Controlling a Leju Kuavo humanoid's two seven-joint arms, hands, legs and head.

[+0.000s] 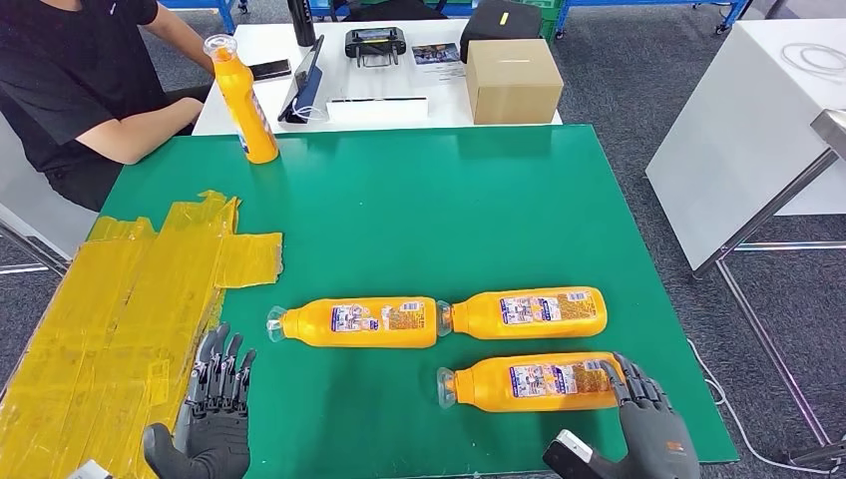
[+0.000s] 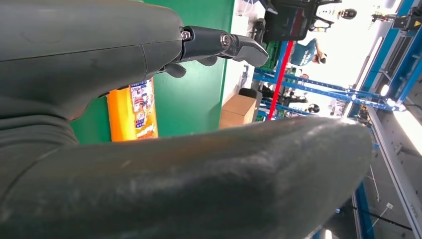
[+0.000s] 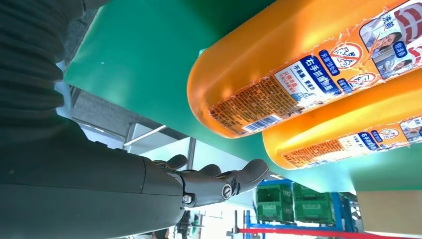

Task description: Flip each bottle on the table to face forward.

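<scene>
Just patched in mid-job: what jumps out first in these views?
Three orange bottles lie on their sides on the green table: the left bottle and middle bottle in a row, the near bottle by the right hand. A fourth bottle stands at the far left corner, beside a seated person.

Dark grey hands, left (image 1: 212, 409) and right (image 1: 648, 424), were seen, with silver screws at jointed fingers (image 3: 219, 181).

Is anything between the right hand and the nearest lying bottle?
Nothing visible. The right hand is open at the base end of the nearest orange bottle, its fingertips at or just over that end, with another orange bottle lying just behind it.
</scene>
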